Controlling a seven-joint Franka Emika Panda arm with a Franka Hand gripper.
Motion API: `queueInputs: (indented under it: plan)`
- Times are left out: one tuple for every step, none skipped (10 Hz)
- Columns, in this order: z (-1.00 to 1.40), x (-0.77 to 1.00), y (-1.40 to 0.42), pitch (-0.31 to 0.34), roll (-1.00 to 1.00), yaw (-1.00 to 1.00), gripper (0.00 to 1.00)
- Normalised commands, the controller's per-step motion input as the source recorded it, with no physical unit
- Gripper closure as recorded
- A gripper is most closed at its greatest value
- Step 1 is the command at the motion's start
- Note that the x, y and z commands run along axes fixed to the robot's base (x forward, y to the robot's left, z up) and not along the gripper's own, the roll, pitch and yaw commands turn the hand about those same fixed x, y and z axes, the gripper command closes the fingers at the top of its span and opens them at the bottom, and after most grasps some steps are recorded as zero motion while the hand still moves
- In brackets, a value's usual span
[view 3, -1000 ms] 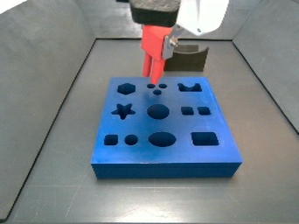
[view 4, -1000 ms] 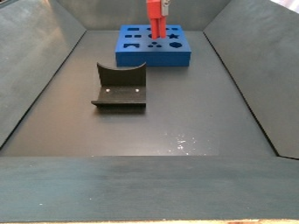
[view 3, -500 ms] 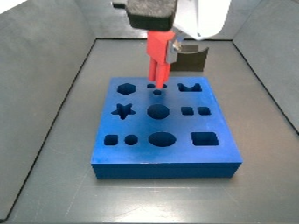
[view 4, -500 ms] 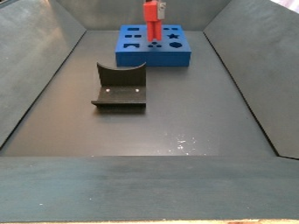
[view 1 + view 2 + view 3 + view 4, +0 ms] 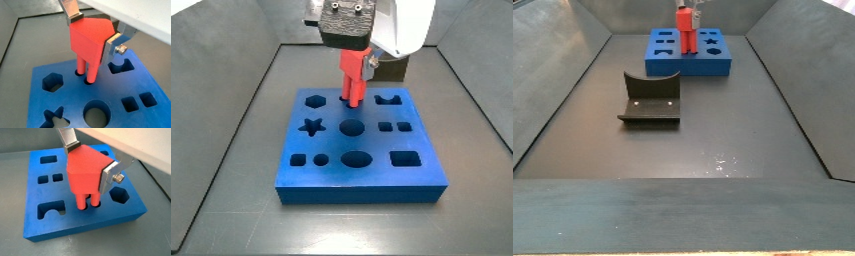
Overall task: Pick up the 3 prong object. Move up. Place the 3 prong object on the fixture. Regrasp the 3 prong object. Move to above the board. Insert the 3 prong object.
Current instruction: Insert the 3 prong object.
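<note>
3 prong object: The 3 prong object [image 5: 90, 42] is a small red block with short legs at its low end. It stands straight up over the board, and in both wrist views the leg tips are just above small round holes near 1 edge of the board. It is not in yet, I think.

How it feels: It looks like hard plastic, so I guess it is light and stiff and will not bend. The smooth sides may be a bit slippery. The thin legs look like the part that could snap if pushed in crooked.

Where to hold: The wide flat top part, well above the legs, looks like the best spot.

Claw: The claw [image 5: 90, 159] hangs right over the board and is pinching the red block on its 2 flat sides. A silver finger [image 5: 115, 172] is pressed on 1 side.

Board: The board [image 5: 372, 170] is big, flat and blue with star, round and square holes. It lies on the bench [image 5: 714, 150].

Fixture: The fixture [image 5: 649, 100] is a dark notched block, well apart from the board in a side view. Nothing sits on it.
</note>
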Motion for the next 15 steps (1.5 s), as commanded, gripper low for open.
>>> queueInputs:
  plan:
    - [-0.14,0.00,0.00,0.000,0.03,-0.30,1.00]
    - [-0.15,-0.04,0.00,0.000,0.02,-0.42,1.00]
    - [0.00,-0.03,0.00,0.000,0.00,-0.15,1.00]
    - [-0.03,-0.04,0.00,0.000,0.00,0.00,1.00]
    - [-0.09,-0.24,0.00,-0.003,0.05,-0.08,1.00]
    - [-0.10,-0.31,0.00,-0.057,0.01,-0.09,1.00]
    - [-0.02,0.00,0.00,0.000,0.00,0.00,1.00]
    - [-0.13,0.02,-0.01,0.000,0.00,0.00,1.00]
    - [-0.20,0.17,-0.04,0.000,0.00,-0.01,1.00]
    - [-0.21,0.19,0.00,-0.014,0.00,0.00,1.00]
    - [-0.11,0.12,0.00,-0.023,-0.09,0.00,1.00]
    - [-0.07,0.09,0.00,-0.011,-0.11,0.00,1.00]
    - [-0.02,0.00,0.00,0.000,0.00,0.00,1.00]
    - [-0.17,0.00,0.00,-0.043,0.00,0.00,1.00]
    - [-0.25,0.00,0.00,-0.069,0.00,0.00,1.00]
